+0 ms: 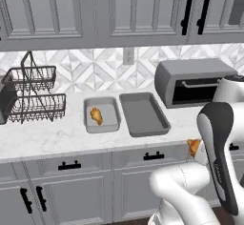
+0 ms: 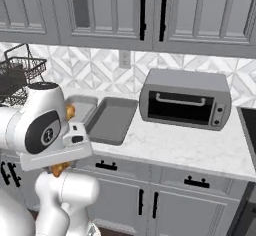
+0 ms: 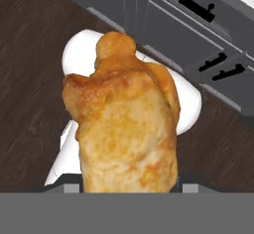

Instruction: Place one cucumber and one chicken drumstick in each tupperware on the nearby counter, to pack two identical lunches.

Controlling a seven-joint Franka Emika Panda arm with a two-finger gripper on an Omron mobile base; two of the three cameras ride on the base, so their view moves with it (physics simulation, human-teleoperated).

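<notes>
The end effector (image 3: pixel 128 191) is pinching a chicken drumstick (image 3: pixel 126 124), which sits low in front of the cabinet doors, below the tabletop's front edge. In the hand view its long axis runs away from the fingers, the knobbly end outermost, with dark wood floor (image 3: pixel 30 74) beyond. The arm (image 1: pixel 219 148) is folded, its elbow raised above the tabletop's front edge, the hand tucked down beside the base. On the tabletop (image 1: pixel 43 138), near the middle, the smaller lighter tray (image 1: pixel 114 124) holds a second drumstick (image 1: pixel 96 116) lying front to back. The larger darker tray (image 1: pixel 143 114) lies just right of it. A wire rack (image 1: pixel 33 95) stands at the left, a toaster oven (image 1: pixel 195 81) at the back right.
</notes>
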